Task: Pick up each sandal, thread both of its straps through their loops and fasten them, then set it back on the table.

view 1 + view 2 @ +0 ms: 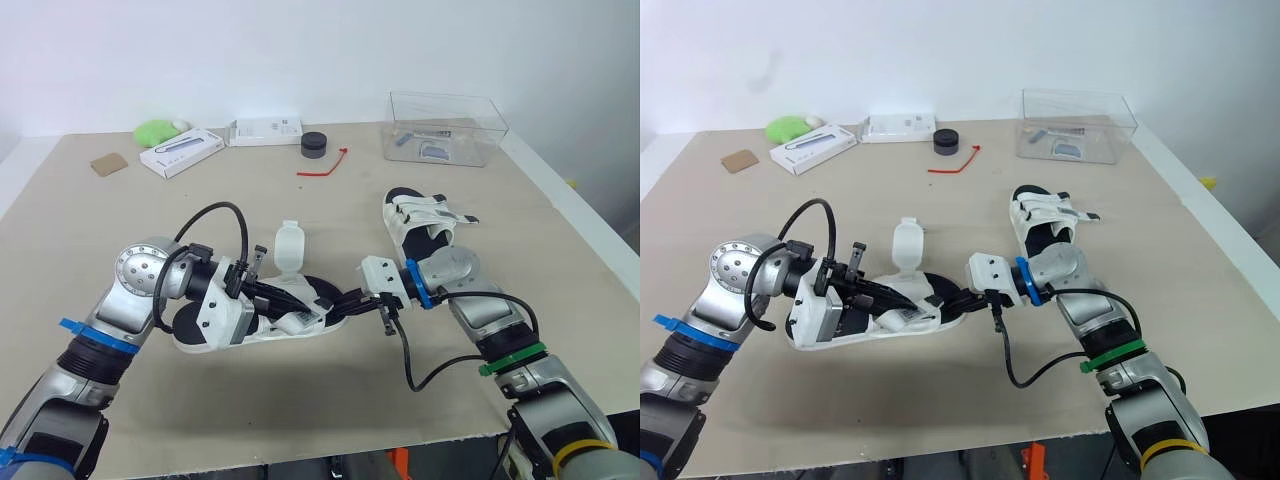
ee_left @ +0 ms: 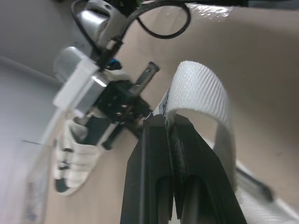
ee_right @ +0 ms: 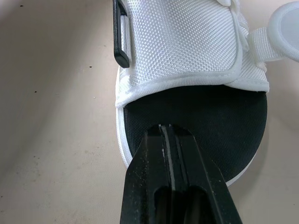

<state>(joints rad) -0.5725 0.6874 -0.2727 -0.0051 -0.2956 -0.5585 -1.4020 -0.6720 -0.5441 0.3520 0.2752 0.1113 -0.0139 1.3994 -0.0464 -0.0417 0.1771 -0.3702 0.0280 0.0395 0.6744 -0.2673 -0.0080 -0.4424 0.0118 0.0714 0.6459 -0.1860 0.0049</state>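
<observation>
Sandal, white with black footbed, one strap pinched by left gripper

- Left arm: round silver joint housing, blue tape band, white wrist block.
- Right arm: silver shell, then blue band, green band, yellow band.
- Black cable loops off each wrist.
- Left claw, right claw: black, with flat tapered fingers.
</observation>
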